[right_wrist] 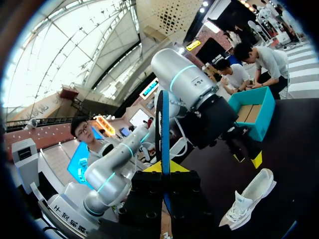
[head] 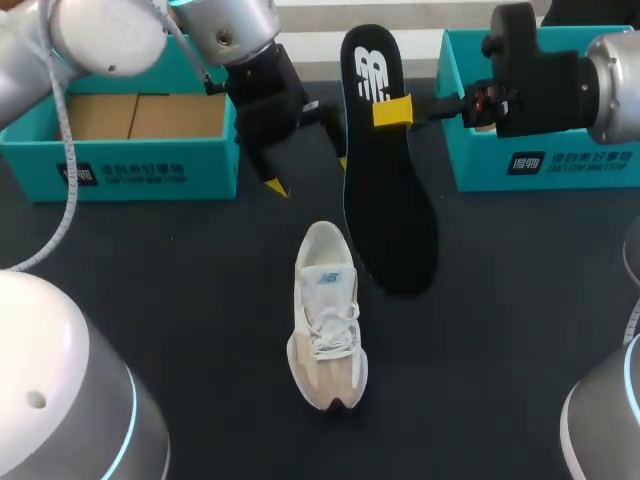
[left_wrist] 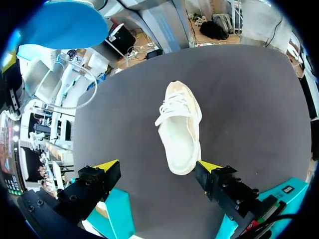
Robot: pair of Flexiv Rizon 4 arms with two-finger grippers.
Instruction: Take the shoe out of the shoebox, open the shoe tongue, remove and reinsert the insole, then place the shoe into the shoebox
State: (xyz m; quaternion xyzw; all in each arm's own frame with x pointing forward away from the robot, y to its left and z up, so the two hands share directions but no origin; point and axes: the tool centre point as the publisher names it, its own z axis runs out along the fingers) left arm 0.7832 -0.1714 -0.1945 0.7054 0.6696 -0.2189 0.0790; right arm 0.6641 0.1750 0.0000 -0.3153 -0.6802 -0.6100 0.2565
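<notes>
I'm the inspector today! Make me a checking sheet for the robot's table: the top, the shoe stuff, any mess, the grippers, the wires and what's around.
Surface: table, dark and flat.
Job's things: shoe sits on the table, out of both boxes; insole is out of the shoe, held above the table; left shoebox and right shoebox are teal and open.
Clutter: nothing seen.
Grippers: left gripper open, above the table near the shoe; right gripper shut on the insole.
Cables: pale cable hangs along the left arm.
Surroundings: nobody reaches over the table.

White shoe (head: 328,330) lying on dark bench (head: 180,260), black insole (head: 390,220) pinched in right gripper (head: 392,112), teal shoebox (head: 130,165) behind at left
</notes>
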